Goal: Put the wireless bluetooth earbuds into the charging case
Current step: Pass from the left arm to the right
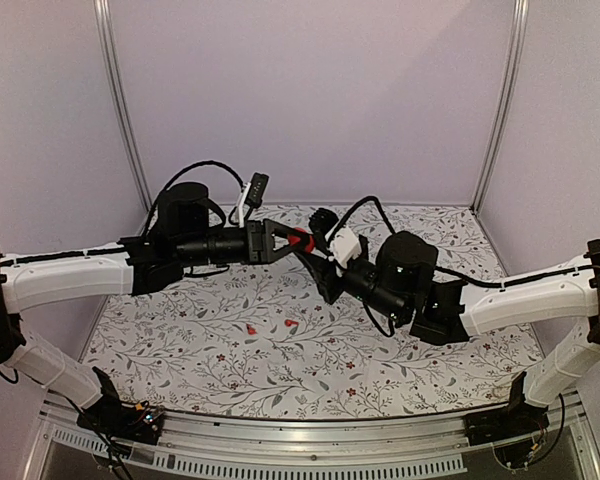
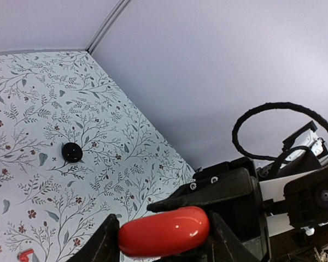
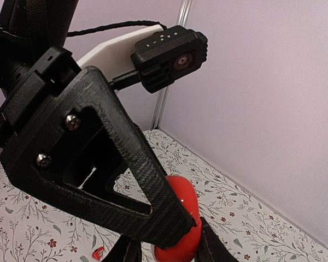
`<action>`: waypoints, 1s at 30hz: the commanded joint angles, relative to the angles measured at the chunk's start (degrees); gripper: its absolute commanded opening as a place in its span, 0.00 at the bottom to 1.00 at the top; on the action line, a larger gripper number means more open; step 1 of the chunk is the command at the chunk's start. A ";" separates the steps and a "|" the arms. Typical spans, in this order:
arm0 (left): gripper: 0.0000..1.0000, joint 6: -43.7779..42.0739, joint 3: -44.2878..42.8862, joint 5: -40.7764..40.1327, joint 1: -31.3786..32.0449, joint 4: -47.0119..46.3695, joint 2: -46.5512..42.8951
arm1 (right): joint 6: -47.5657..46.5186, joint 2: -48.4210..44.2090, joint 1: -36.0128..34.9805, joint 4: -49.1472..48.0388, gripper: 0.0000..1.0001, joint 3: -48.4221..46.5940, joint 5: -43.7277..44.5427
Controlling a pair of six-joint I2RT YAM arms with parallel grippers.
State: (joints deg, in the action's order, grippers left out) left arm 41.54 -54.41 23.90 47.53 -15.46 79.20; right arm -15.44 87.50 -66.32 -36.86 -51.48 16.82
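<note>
A finger [image 3: 126, 180] of the left gripper [image 1: 284, 242] hides much of the red case [image 3: 185, 199]. At 7 o'clock in the left wrist view, the edge cuts off a red earbud [image 2: 25, 254].

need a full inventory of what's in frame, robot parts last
charging case: 1, red, in mid-air, gripped by the left end effector
earbuds: 2, red, loose on the table cover, second one at
round black piece: 1, black, on the cover, lying alone; type unclear
table cover: 1, white floral print
enclosure walls: lilac, at the back and both sides
left end effector: 1, black, shut on the case
right end effector: 1, black, partly open around the case
</note>
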 commanded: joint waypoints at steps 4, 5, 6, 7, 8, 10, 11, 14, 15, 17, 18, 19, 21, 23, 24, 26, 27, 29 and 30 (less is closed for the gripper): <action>0.38 -0.91 -1.32 1.24 0.74 -2.25 -0.03 | 0.85 1.44 -0.30 0.98 0.34 -1.60 -0.46; 0.38 -0.85 -1.31 1.26 0.74 -2.23 -0.01 | 0.85 1.44 -0.30 0.92 0.33 -1.60 -0.47; 0.38 -0.89 -1.23 1.28 0.73 -2.35 -0.01 | 0.84 1.44 -0.30 0.91 0.32 -1.60 -0.51; 0.38 -0.86 -1.22 1.25 0.77 -2.25 -0.12 | 0.83 1.38 -0.30 0.87 0.30 -1.56 -0.60; 0.38 -0.90 -1.17 1.29 0.73 -2.21 -0.10 | 0.85 1.22 -0.30 0.78 0.28 -1.48 -0.59; 0.38 -0.93 -1.05 1.15 0.76 -2.30 -0.22 | 0.80 1.11 -0.30 0.73 0.25 -1.38 -0.62; 0.38 -0.89 -0.97 1.13 0.73 -2.36 -0.23 | 0.77 1.09 -0.30 0.72 0.23 -1.34 -0.60; 0.51 -1.35 -0.82 0.90 0.75 -2.40 -0.32 | 0.73 0.63 -0.30 0.41 0.18 -1.12 -0.54; 0.60 -1.70 -0.60 0.76 0.79 -2.38 -0.51 | 0.69 0.29 -0.32 0.40 0.17 -1.04 -0.60; 0.79 -2.71 -0.17 0.15 0.66 -2.11 -1.23 | 0.72 -0.38 -0.34 0.45 0.15 -0.63 -1.04; 0.86 -3.85 0.02 0.12 0.50 -2.04 -1.83 | 0.80 -0.79 -0.30 0.45 0.15 -0.26 -1.33; 0.94 -4.84 0.13 0.34 0.16 -1.81 -2.58 | 0.91 -1.65 -0.25 0.53 0.14 0.17 -1.99; 0.99 -7.46 0.27 0.85 -0.81 -1.15 -4.28 | 1.64 -3.31 -0.09 0.66 0.13 1.55 -4.18; 1.00 -11.32 0.32 0.42 -1.08 0.19 -6.19 | 2.84 -5.49 0.32 1.47 0.11 2.89 -7.03; 1.00 -13.79 0.40 0.40 -1.05 0.84 -7.44 | 3.91 -6.82 0.70 1.90 0.11 3.67 -9.24; 1.00 -18.55 1.01 1.06 -1.13 1.54 -9.36 | 5.39 -9.68 1.44 2.75 0.10 5.39 -13.75; 1.00 -20.60 1.47 1.57 -1.12 1.64 -10.27 | 6.18 -10.76 1.72 3.08 0.10 6.22 -15.69; 1.00 -25.02 2.50 2.96 -1.12 1.77 -11.89 | 7.06 -13.81 2.08 3.43 0.10 7.68 -19.94; 1.00 -27.04 2.99 4.01 -1.02 1.93 -12.59 | 7.41 -14.79 2.20 3.59 0.09 8.35 -21.38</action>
State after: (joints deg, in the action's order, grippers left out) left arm 25.69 -53.84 25.19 46.87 -14.72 69.38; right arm -11.16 77.62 -65.01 -34.09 -45.52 5.21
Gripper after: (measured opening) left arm 0.996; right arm 0.201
